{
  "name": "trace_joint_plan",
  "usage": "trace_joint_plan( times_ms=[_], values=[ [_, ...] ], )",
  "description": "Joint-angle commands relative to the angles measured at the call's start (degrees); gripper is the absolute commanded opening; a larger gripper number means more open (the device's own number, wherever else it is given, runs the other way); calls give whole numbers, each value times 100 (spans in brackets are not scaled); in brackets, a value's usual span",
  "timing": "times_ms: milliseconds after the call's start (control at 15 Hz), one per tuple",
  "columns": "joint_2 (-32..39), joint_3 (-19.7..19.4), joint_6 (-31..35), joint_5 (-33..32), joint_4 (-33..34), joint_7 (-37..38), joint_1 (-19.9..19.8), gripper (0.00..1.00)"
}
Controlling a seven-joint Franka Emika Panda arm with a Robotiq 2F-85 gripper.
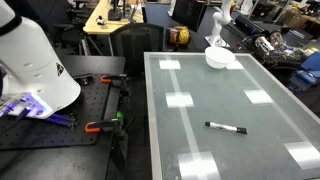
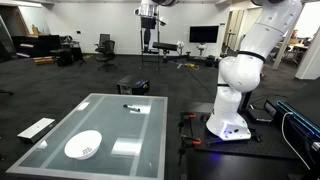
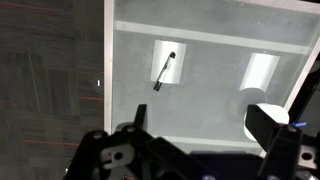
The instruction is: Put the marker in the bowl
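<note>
The marker is a thin black and white stick lying flat on the glass table, toward one end. It shows in both exterior views and in the wrist view. The white bowl sits empty near the opposite end of the table; it is partly in the wrist view. My gripper is open and empty, with its fingers wide apart. It hangs high above the marker's end of the table, far from both things.
The robot base stands on a black bench beside the table, with orange-handled clamps on it. A keyboard-like slab lies on the floor by the table. Desks and chairs stand beyond.
</note>
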Motion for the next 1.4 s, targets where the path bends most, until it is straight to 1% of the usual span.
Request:
trace_joint_plan(
  times_ms=[0, 267, 400, 800, 1067, 1333],
  values=[
    [21, 121, -10, 55, 10, -44, -143, 100],
    [20, 121, -10, 55, 10, -44, -143, 100],
    [94, 222, 11, -112, 31, 148, -181, 100],
    [447, 648, 10, -537, 28, 1020, -258, 100],
    [719, 829, 86, -567, -86, 1566, -261, 100],
    [973, 917, 402, -494, -327, 2181, -276, 100]
  ],
)
